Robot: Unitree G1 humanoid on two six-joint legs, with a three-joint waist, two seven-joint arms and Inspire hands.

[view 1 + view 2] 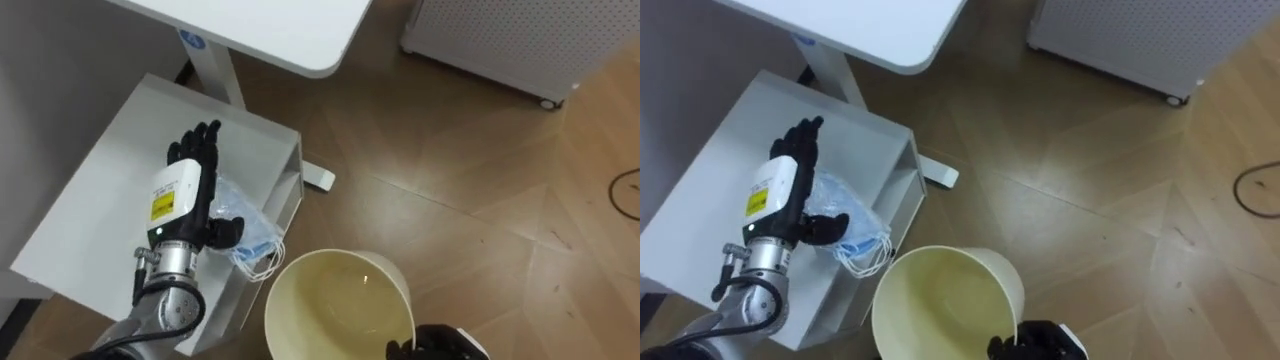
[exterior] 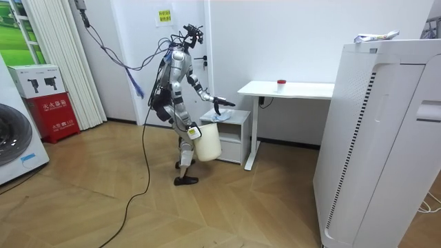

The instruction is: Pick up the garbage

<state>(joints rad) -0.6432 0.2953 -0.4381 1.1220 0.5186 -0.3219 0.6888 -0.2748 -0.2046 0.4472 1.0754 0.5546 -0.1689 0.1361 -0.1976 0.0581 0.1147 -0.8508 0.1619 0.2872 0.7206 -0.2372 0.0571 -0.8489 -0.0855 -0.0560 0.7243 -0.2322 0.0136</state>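
now left hand (image 1: 185, 195) lies on mask (image 1: 250, 232), fingers straight; right hand (image 1: 440, 345) fingers clamp bucket (image 1: 330, 290) rim

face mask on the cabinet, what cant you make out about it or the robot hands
- face mask: partly hidden under the left robot hand, left eye view.
- right robot hand at the bucket: cut off by the bottom edge, left eye view.
- red thing on the desk: too small, room view.
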